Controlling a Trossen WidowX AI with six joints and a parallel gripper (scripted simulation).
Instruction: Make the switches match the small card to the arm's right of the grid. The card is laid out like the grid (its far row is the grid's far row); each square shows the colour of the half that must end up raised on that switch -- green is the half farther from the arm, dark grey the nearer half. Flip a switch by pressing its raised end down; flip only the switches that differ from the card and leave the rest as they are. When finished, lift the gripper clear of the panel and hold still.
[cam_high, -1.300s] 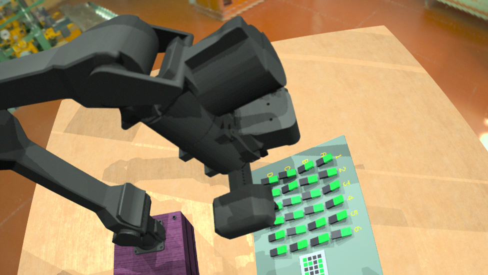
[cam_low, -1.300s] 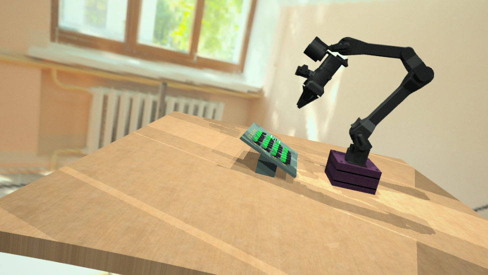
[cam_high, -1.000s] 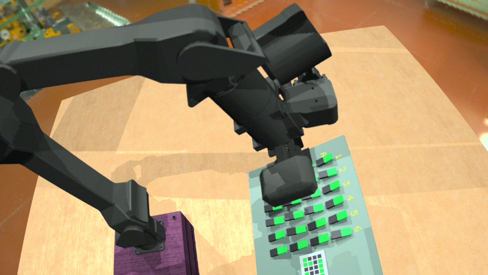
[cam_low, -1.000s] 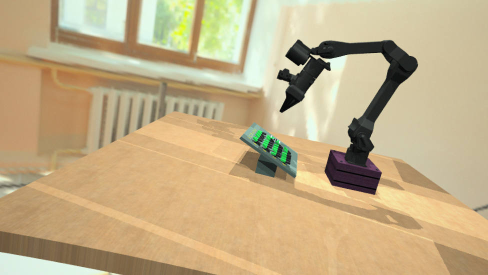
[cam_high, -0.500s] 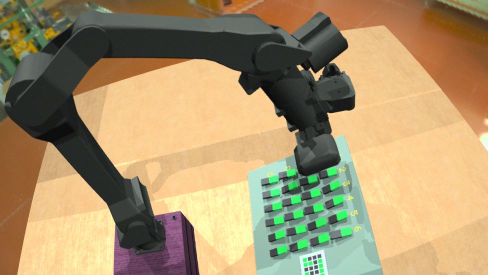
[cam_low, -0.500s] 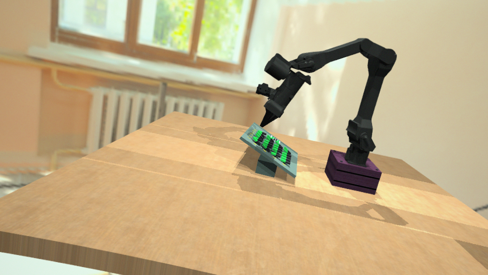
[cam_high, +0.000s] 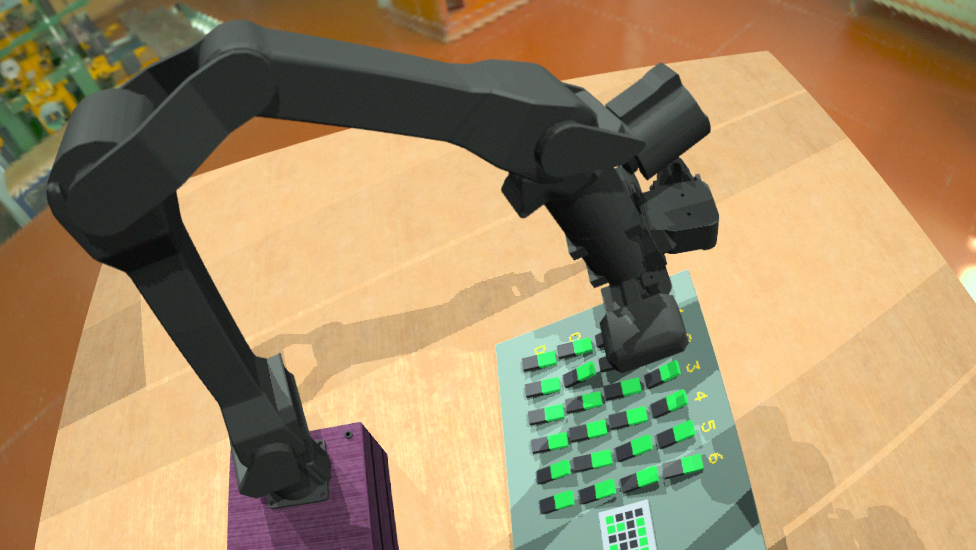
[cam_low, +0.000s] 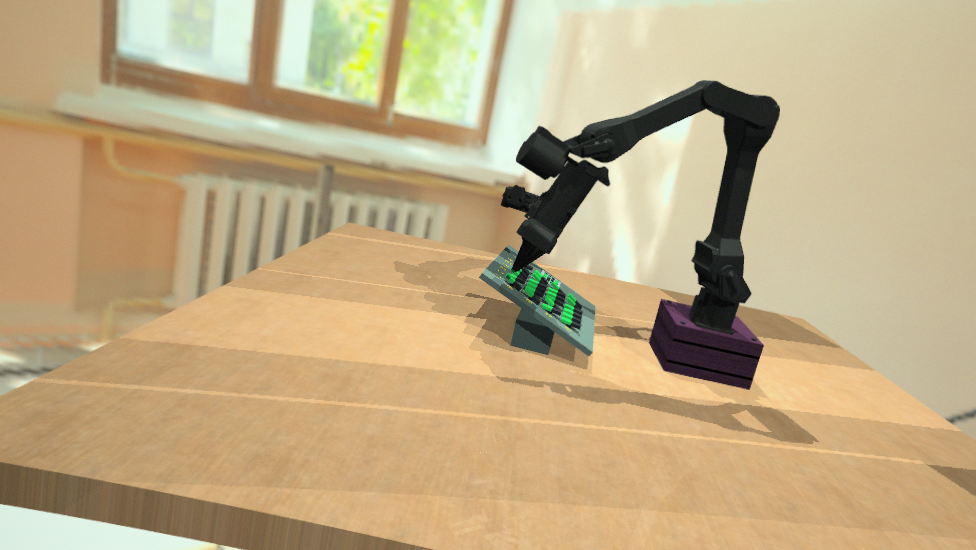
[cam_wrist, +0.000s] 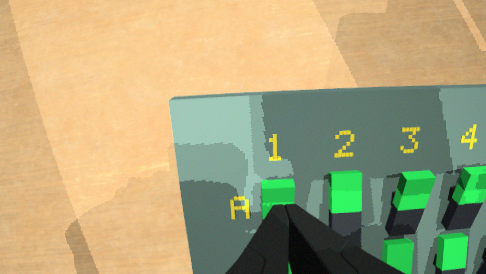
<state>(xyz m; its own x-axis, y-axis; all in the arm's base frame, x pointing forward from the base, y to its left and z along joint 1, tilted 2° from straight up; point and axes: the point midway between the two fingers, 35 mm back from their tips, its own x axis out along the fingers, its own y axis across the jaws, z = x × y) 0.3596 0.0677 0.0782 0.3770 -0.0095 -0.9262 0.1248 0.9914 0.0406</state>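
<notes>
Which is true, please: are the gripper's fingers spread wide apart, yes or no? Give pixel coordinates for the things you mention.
No, the gripper's (cam_low: 517, 267) (cam_wrist: 286, 206) fingertips meet at switch A1 (cam_wrist: 278, 191).

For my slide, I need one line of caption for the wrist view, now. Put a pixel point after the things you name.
Closed gripper (cam_high: 618, 365) (cam_low: 517, 267) (cam_wrist: 283, 215) over switch A1 (cam_wrist: 278, 189), beside switch A2 (cam_wrist: 346, 192) on the tilted switch panel (cam_high: 737, 478) (cam_low: 591, 331) (cam_wrist: 210, 120).
</notes>
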